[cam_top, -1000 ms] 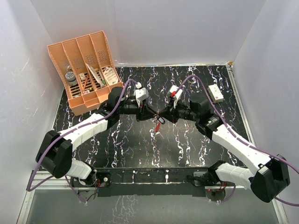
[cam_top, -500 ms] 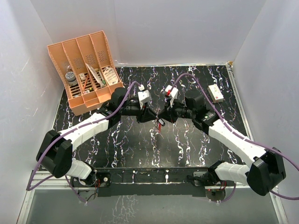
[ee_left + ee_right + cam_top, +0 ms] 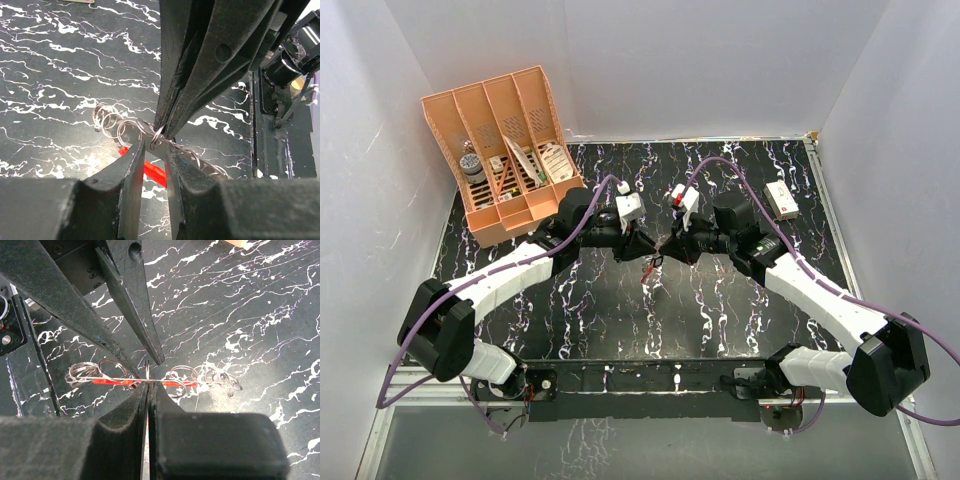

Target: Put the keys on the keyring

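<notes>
The keyring (image 3: 112, 381) is seen edge-on in the right wrist view: a thin wire with a red bar along it and several small metal rings strung on it. It hangs well above the black marble table (image 3: 720, 310), and in the top view it shows as a red speck (image 3: 648, 272) between the two grippers. My right gripper (image 3: 149, 385) is shut on the thin wire itself, beside a small metal ring strung on it. My left gripper (image 3: 153, 150) faces it with its jaws a little apart, and its fingertips (image 3: 134, 155) flank that ring (image 3: 157, 138) without pinching it.
An orange divided organiser (image 3: 505, 150) holding small items stands at the back left. A small white box with a red mark (image 3: 781, 198) lies at the back right. White walls close in the table on three sides, and the arms' base rail (image 3: 650, 378) runs along the near edge.
The right gripper has turned a little, still beside the left gripper at the table's centre. The left jaws have parted slightly.
</notes>
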`<state>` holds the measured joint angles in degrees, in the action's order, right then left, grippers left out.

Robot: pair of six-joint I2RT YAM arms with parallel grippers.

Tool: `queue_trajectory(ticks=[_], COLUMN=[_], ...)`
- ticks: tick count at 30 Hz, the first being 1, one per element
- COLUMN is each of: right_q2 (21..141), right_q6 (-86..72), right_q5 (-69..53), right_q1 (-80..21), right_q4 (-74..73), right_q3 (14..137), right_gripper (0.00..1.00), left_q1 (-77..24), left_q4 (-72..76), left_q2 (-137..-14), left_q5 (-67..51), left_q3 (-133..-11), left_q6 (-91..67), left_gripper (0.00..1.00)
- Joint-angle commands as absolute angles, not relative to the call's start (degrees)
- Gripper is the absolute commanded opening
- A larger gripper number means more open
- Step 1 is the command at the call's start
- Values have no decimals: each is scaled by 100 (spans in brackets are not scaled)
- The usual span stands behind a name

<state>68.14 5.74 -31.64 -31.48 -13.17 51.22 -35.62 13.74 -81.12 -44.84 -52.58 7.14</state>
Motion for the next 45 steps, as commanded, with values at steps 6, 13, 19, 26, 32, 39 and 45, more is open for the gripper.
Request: queue_trajectory(ticks=[6, 13, 19, 26, 32, 39, 45], right_q2=[6813, 6845, 6839, 6859, 6839, 6847, 6832], right_q6=[626, 630, 633, 638, 646, 645, 651], right_q5=[-3278, -3300, -3305, -3315, -3296, -3313, -3305], right_q1=[-3138, -3138, -3138, -3138, -3138, -3138, -3138], right_q4=[-1103, -1099, -1090, -1081, -1073, -1069, -1066], right_q3=[5453, 5460, 5473, 5492, 5501, 5499, 5499], right_gripper=[0, 0, 0, 0, 0, 0, 0], left_q1=[-3595, -3596, -3595, -3606, -3604, -3604, -3612], left_q4=[1770, 1841, 1673, 1288, 1123, 1064, 937], left_q2=[-7936, -8012, -8109, -8241, -8279, -8331, -8425], left_q5=[-4579, -4742, -4901, -4999, -5033, -5067, -5115], left_q3=[-5508, -5536, -5604, -5759, -5783, -5783, -5855], left_q6=[696, 664, 725, 889, 963, 1003, 1065], left_gripper=[20, 13, 10, 11, 12, 10, 6])
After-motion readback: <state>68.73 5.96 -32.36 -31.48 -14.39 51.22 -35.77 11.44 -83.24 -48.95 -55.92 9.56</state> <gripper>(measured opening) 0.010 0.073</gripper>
